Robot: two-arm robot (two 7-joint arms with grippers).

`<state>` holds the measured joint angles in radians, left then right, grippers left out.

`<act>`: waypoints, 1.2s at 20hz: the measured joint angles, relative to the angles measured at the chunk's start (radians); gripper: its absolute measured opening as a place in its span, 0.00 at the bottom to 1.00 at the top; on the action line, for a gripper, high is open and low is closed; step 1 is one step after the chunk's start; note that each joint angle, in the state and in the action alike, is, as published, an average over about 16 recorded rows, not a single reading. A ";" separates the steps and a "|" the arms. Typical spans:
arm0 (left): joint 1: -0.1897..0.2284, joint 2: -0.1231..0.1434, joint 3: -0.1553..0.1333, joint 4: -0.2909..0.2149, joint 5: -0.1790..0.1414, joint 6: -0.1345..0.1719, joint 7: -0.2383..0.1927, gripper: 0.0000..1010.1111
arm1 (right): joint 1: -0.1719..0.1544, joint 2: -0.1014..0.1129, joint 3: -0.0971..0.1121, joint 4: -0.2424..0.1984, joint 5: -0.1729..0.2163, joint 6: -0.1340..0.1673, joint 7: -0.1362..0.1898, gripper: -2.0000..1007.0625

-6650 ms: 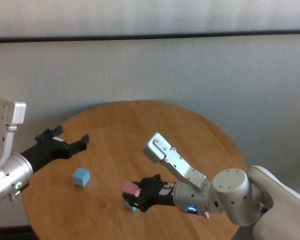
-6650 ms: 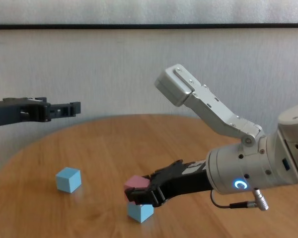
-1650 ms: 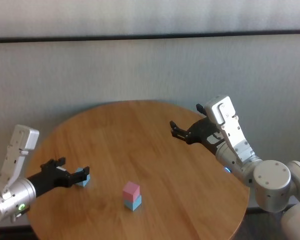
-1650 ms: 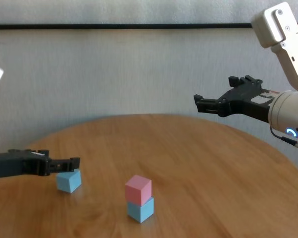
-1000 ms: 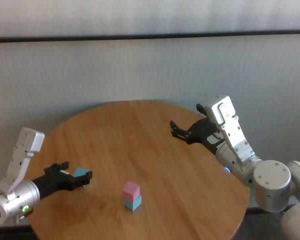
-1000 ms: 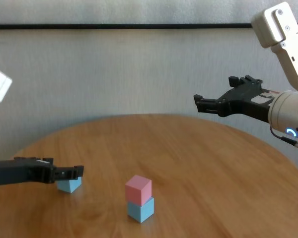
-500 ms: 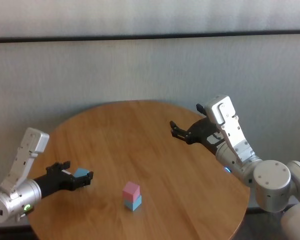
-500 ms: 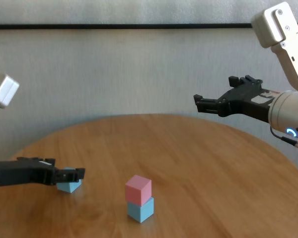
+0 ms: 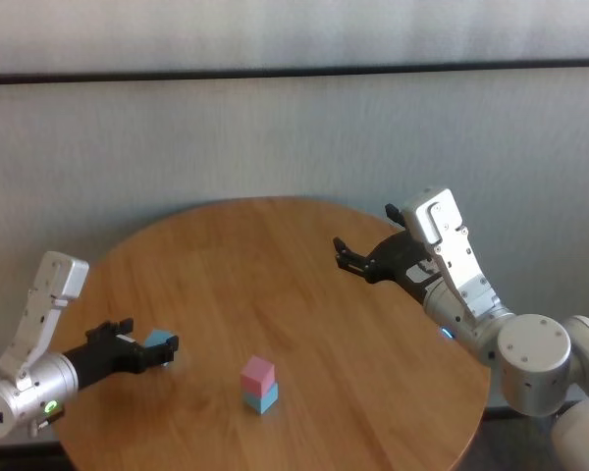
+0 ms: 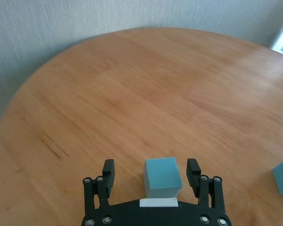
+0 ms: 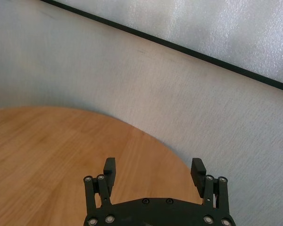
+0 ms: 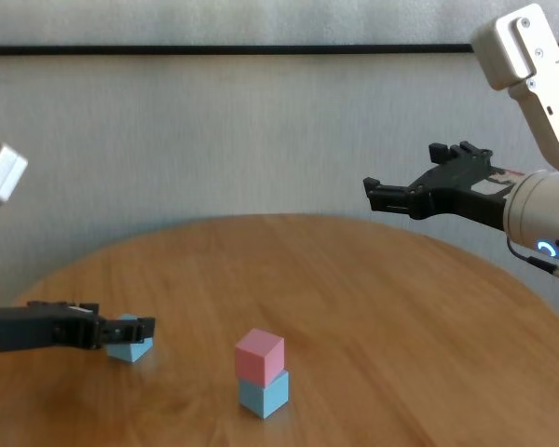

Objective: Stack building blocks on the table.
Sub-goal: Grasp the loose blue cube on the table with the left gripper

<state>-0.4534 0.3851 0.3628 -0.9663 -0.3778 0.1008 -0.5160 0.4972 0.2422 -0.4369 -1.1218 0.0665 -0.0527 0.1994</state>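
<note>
A pink block point(image 9: 258, 371) sits on a light blue block point(image 9: 263, 397) near the front middle of the round wooden table point(image 9: 275, 265); the stack also shows in the chest view point(image 12: 259, 354). A second light blue block point(image 9: 158, 340) rests on the table at the left. My left gripper point(image 9: 145, 352) is low at the table, open, with its fingers on either side of this block point(image 10: 162, 176) and small gaps to it. My right gripper point(image 9: 358, 260) is open and empty, raised above the table's far right.
A pale wall with a dark strip point(image 9: 294, 71) stands behind the table. The table's right rim point(image 11: 146, 139) lies under the right gripper. Bare wood lies between the left block and the stack.
My left gripper has come down from above the table to table level and settled around the left blue block. My right gripper has let go of the pink block on the blue block and moved up and away.
</note>
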 joint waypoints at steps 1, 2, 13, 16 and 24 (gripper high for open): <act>-0.001 -0.001 -0.001 0.003 -0.001 0.001 -0.001 0.99 | 0.000 0.000 0.000 0.000 0.000 0.000 0.000 1.00; -0.003 -0.003 -0.001 0.006 -0.001 0.003 -0.003 0.99 | 0.000 0.000 0.000 0.000 0.000 0.000 0.000 1.00; -0.022 -0.014 0.003 0.040 0.001 0.011 -0.013 0.99 | 0.000 0.000 0.000 0.000 0.000 0.000 0.000 1.00; -0.024 -0.015 0.003 0.042 0.002 0.014 -0.011 0.99 | 0.000 0.000 0.000 0.000 0.000 0.000 0.000 1.00; -0.026 -0.016 0.004 0.043 0.005 0.023 -0.006 0.99 | 0.000 0.000 0.000 0.000 0.000 0.000 0.000 1.00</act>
<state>-0.4790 0.3695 0.3663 -0.9234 -0.3730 0.1240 -0.5218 0.4972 0.2422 -0.4369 -1.1219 0.0664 -0.0527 0.1994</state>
